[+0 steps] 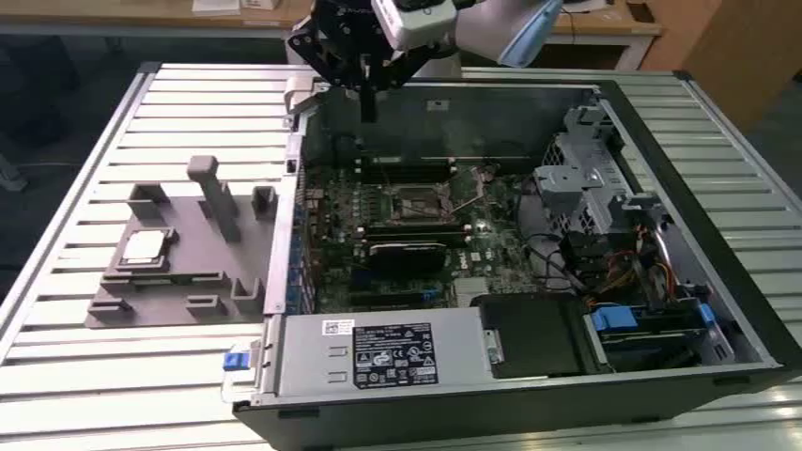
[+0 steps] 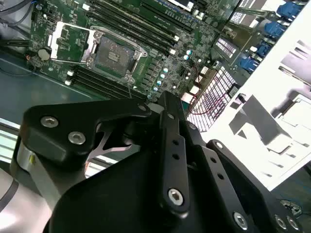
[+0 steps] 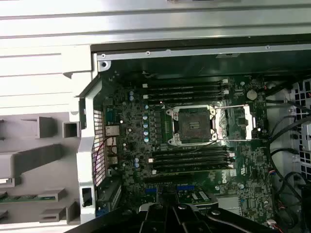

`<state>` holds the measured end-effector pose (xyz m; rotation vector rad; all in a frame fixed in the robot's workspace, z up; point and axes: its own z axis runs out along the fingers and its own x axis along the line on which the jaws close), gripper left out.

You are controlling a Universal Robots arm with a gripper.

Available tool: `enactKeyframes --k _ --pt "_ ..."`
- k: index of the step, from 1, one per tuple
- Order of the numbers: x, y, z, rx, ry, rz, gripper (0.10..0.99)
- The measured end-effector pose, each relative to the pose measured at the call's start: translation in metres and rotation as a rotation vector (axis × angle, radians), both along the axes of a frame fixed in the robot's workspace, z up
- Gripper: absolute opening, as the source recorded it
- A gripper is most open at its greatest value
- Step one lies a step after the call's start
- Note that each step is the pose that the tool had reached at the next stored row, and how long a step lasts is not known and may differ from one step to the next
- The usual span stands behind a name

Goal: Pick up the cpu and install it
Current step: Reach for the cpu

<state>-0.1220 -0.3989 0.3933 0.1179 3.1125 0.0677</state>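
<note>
The slatted bench (image 1: 113, 376) lies beneath the pincer (image 1: 367, 115) and carries everything else. On it rests the open case (image 1: 501, 103), laid on its side so that the board inside faces up, which lets the arm come at it from above. The pincer hangs high over the case's far wall, pointing straight down.

The motherboard (image 1: 414, 235) sits flat in the case floor, below the pincer and forward of it in the exterior view. Outside the case is the grey tray (image 1: 188, 272), off to the pincer's side, toward the exterior view's left. Its blocks and slots seem made to keep loose parts in known spots, where a pincer can find them.

The pincer's fingers look drawn together, reading as one narrow black bar in the exterior view, and nothing is clamped between them.

The socket (image 3: 194, 125) is below the pincer, near the middle of the board between the rows of memory slots. Its load plate (image 3: 238, 124) is swung back flat beside it, so the seat is bare and ready to take a chip.

The cpu (image 1: 145, 246) lies flat, silver top up, in a shallow seat on the tray. It is well apart from the pincer, lower and toward the exterior view's left, untouched. The pincer stands much nearer the socket than the chip it must fetch.
</note>
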Motion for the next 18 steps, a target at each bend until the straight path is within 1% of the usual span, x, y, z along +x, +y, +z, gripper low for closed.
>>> enactKeyframes --k 7,18 --pt "-0.0009 0.0 0.0 0.0 0.0 0.0 0.106" --pt "-0.011 0.0 0.0 0.0 0.0 0.0 0.106"
